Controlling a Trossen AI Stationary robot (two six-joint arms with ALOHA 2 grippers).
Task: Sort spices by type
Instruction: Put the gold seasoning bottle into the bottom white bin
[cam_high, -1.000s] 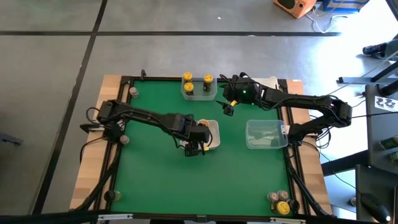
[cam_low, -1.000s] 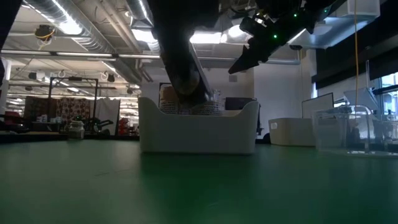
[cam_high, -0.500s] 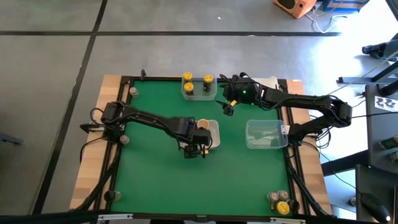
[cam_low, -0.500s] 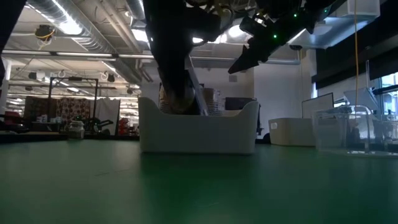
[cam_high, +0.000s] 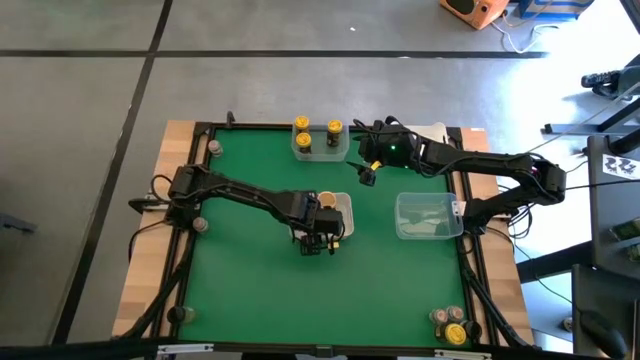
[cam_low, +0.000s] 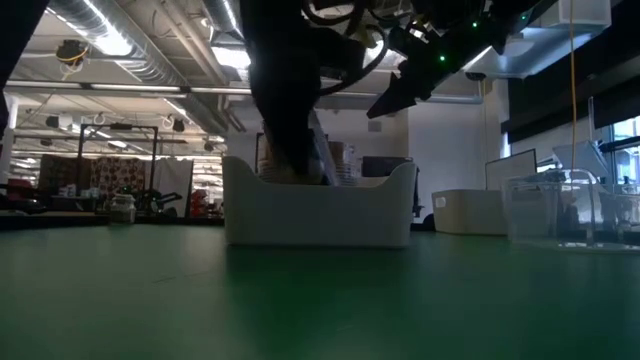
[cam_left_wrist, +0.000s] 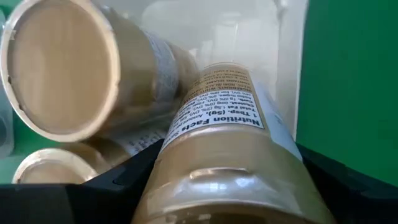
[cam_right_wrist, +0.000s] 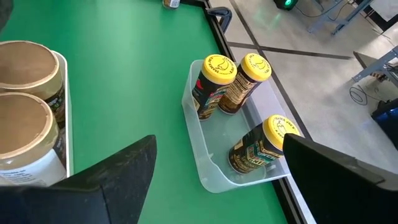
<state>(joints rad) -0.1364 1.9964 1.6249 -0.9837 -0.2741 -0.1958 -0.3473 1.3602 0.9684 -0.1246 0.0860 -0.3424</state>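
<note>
My left gripper (cam_high: 322, 240) reaches over the near end of a white tub (cam_high: 345, 203) at the table's middle and is shut on a tan spice jar (cam_left_wrist: 224, 143). Two tan-capped jars (cam_left_wrist: 59, 68) (cam_left_wrist: 43, 168) stand in that tub beside it. My right gripper (cam_high: 367, 174) hangs open in the air beyond the white tub, touching nothing. Past its fingers, three yellow-capped jars (cam_right_wrist: 239, 78) stand in a clear tub (cam_right_wrist: 194, 143) at the far edge. My left gripper pinches the tan jar by its body (cam_left_wrist: 186, 186), one dark finger (cam_left_wrist: 112, 186) on each side. The fingers lie along the jar, which points away from the wrist into the white tub. Whether its far end rests on the tub or on the other jars, I cannot tell.
An empty clear tub (cam_high: 428, 215) sits toward the table's right. Several jars (cam_high: 450, 325) stand at the near right corner and single jars (cam_high: 213, 148) (cam_high: 200, 225) on the left rail. Bare green mat lies in front of the white tub (cam_low: 320, 215).
My left gripper, with the tan jar, has moved slightly lower over the white tub. My right arm has kept still.
</note>
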